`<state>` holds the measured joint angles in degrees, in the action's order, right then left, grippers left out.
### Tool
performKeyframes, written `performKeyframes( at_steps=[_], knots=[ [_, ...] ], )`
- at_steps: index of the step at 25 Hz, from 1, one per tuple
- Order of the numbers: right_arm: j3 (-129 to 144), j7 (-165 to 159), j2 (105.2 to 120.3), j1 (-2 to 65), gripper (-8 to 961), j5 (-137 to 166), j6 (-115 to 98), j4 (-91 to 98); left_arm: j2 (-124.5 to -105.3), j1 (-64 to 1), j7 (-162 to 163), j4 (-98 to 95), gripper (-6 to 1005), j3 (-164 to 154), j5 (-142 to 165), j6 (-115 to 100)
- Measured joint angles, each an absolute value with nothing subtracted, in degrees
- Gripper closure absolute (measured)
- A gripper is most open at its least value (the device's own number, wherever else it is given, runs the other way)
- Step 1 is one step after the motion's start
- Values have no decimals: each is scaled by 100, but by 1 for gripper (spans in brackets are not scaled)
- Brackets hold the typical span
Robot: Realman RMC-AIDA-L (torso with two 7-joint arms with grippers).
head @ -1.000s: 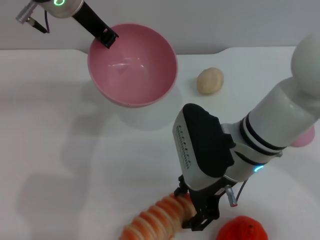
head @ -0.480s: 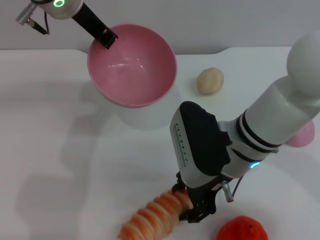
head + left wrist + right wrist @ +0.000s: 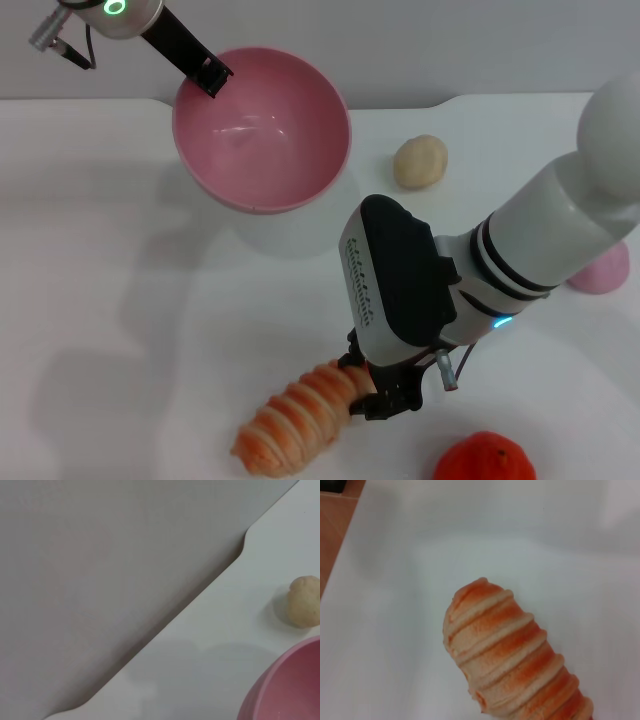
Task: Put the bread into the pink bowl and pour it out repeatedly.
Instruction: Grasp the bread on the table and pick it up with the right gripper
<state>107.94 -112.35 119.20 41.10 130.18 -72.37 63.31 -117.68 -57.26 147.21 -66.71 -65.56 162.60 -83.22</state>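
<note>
The pink bowl (image 3: pixel 262 130) hangs tilted above the table at the back left, with my left gripper (image 3: pixel 213 75) shut on its far rim. A slice of the bowl's rim (image 3: pixel 290 690) shows in the left wrist view. The bread (image 3: pixel 295 420), a ridged orange and cream roll, is near the front edge. My right gripper (image 3: pixel 375 390) is closing on its right end. The free end of the bread (image 3: pixel 510 650) fills the right wrist view, with white table behind it.
A small beige lump (image 3: pixel 420 161) lies to the right of the bowl and also shows as the beige lump (image 3: pixel 305 601) in the left wrist view. An orange fruit (image 3: pixel 483 458) sits at the front right. A pink dome (image 3: pixel 605 268) peeks out behind my right arm.
My right gripper has moved the bread away from the front edge and slightly left, so its whole length now shows. The bowl has shifted a touch to the left.
</note>
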Motion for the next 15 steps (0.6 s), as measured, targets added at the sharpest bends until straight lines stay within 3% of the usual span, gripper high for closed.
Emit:
performKeyframes(
  at_steps=[15],
  knots=[
    [10792,-11232,11918,4112,570,13034,-7233,6319,-11768,-5725,14722,-6670,958,-6564,16270,-8321]
  ],
)
